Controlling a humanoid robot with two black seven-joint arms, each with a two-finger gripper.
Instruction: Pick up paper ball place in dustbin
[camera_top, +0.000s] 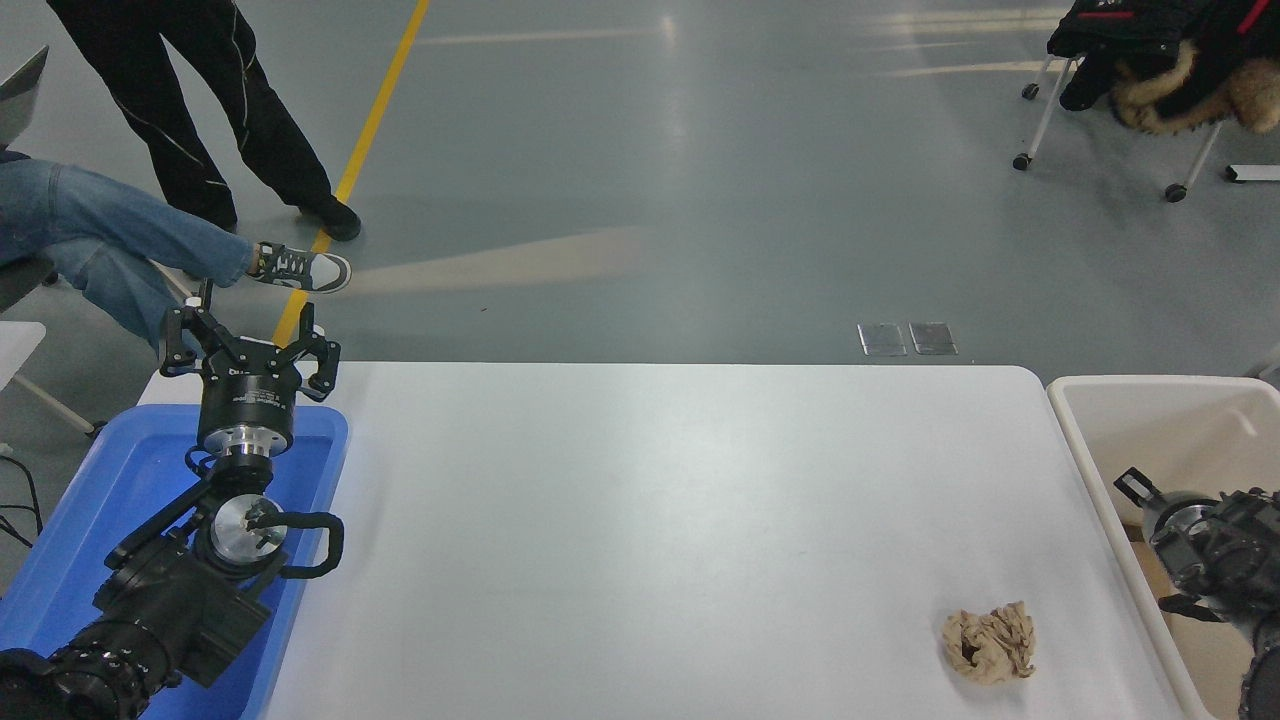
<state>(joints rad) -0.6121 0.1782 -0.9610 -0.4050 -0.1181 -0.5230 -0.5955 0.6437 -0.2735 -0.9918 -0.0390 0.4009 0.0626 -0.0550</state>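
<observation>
The paper ball, a crumpled tan wad, lies on the white table near its front right corner. The cream-white dustbin stands just beyond the table's right edge. My right gripper comes in from the right edge and hovers over the dustbin, up and to the right of the ball and apart from it; its state does not show. My left arm is parked at the lower left, its gripper open and holding nothing above the blue tray.
A blue plastic tray sits on the table's left end under the left arm. Two people's legs are at the far left beyond the table. A wheeled chair with dark coats stands at the top right.
</observation>
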